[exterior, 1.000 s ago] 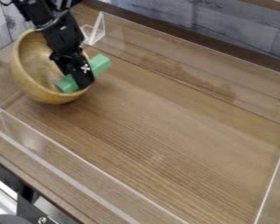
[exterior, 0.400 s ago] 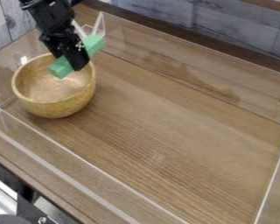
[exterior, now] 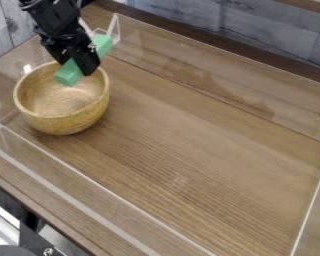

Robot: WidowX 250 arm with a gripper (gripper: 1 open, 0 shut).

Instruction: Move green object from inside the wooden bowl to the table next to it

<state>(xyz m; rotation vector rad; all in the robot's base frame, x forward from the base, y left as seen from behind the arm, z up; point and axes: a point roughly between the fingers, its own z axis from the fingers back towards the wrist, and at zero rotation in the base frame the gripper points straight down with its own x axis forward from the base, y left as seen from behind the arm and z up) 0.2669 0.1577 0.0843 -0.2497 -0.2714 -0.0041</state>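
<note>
Table [exterior: 203,150] bare beside bowl [exterior: 63,100]; gripper [exterior: 77,62] clamped on block [exterior: 88,58] — now lifted clear of bowl, which sits level again; placing remains.

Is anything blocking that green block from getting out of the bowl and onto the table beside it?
Nothing visible does. The tool already grips the green block and holds it up over the back rim of the wooden bowl, clear of its walls. The table to the bowl's right shows only bare wood.
</note>
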